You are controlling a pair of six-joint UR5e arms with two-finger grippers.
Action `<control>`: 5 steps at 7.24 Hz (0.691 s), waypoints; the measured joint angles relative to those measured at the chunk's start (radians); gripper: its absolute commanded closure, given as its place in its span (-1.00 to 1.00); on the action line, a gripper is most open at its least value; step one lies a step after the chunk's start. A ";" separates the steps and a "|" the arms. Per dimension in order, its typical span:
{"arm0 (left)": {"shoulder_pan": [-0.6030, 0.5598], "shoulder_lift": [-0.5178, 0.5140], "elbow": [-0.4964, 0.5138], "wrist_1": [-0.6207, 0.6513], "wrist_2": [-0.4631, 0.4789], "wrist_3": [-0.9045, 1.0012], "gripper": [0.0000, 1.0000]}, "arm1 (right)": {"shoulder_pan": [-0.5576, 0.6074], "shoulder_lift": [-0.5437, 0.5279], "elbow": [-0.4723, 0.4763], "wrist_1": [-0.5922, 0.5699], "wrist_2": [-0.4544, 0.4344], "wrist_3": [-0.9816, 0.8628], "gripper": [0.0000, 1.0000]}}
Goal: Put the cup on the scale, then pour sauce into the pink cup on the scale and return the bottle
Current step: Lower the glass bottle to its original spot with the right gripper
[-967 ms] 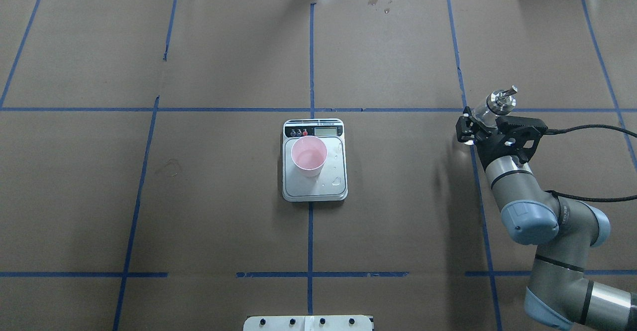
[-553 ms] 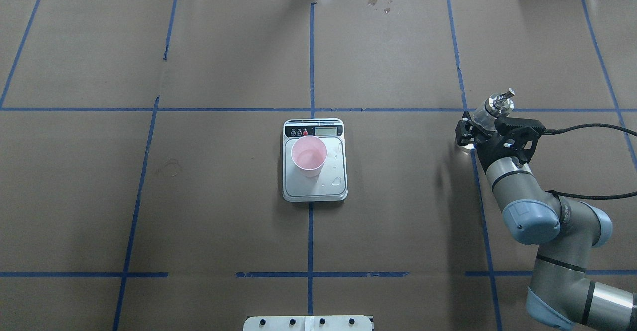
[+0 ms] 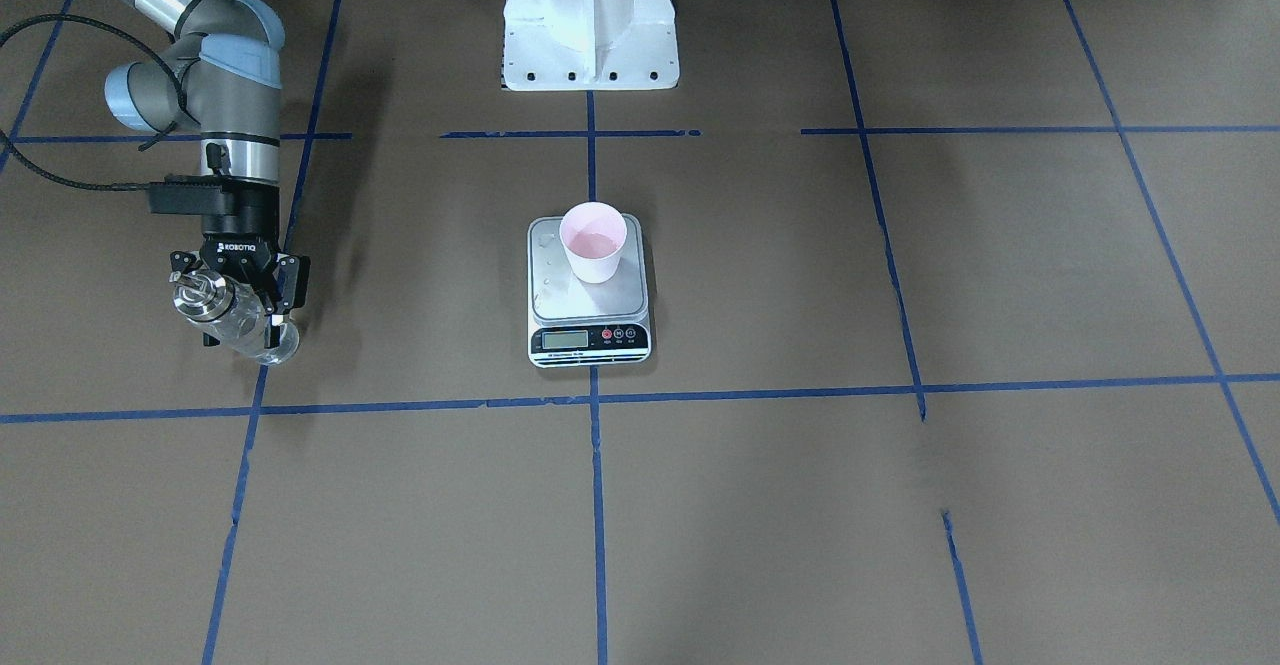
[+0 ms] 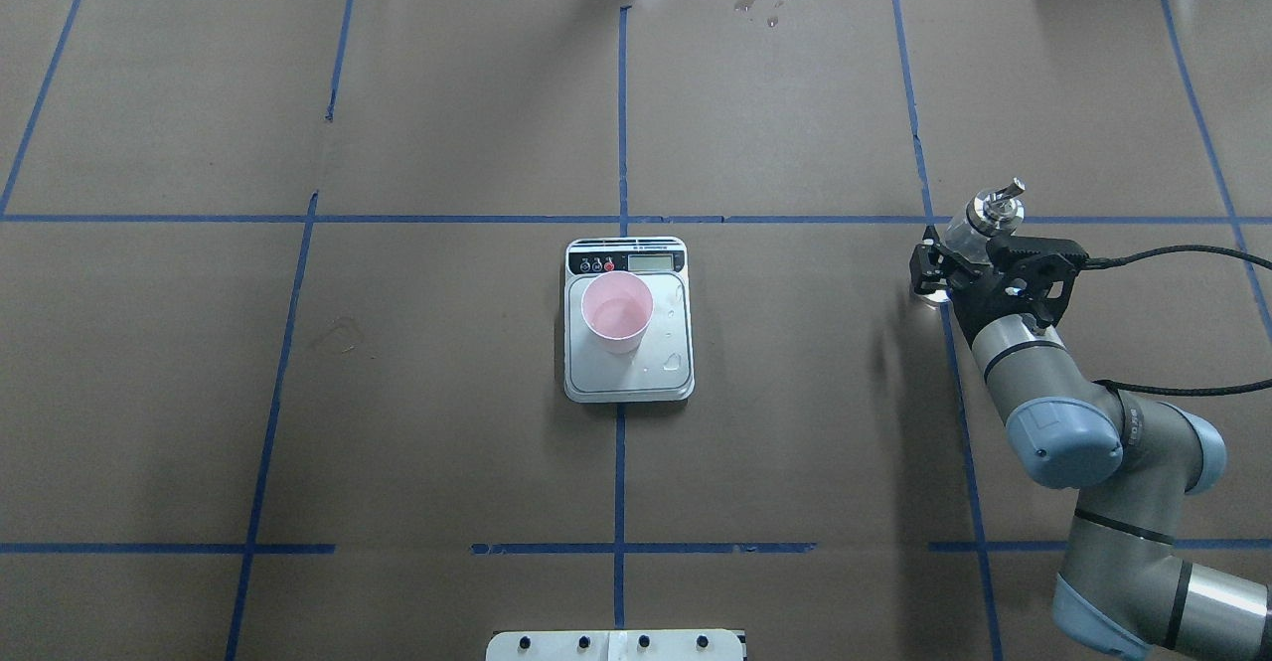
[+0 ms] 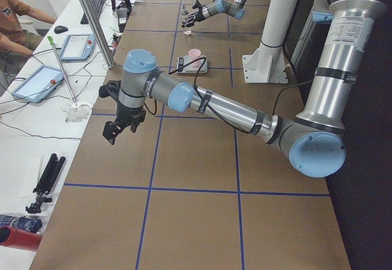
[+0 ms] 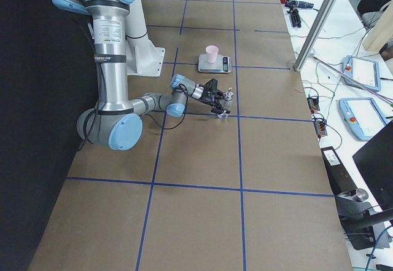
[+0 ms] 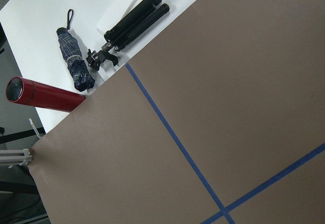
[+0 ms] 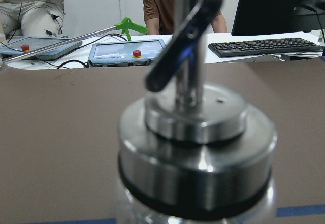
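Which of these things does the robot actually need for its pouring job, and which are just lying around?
Part of the job: cup, scale, bottle.

Just lying about: red cylinder, folded umbrella, black tripod, keyboard.

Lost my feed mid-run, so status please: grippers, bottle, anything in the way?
Right gripper shut on bottle, tilted, off to the side. Left gripper far from the work, open. Cup on scale. No obstacle seen around bottle.
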State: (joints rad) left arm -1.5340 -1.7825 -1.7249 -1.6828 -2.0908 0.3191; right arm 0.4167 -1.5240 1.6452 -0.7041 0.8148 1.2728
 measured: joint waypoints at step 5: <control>0.000 0.000 -0.002 0.000 0.000 0.000 -1.00 | 0.002 -0.008 0.038 -0.074 0.002 -0.036 -1.00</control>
State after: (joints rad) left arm -1.5340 -1.7825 -1.7269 -1.6828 -2.0908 0.3191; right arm 0.4185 -1.5322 1.6830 -0.7782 0.8171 1.2372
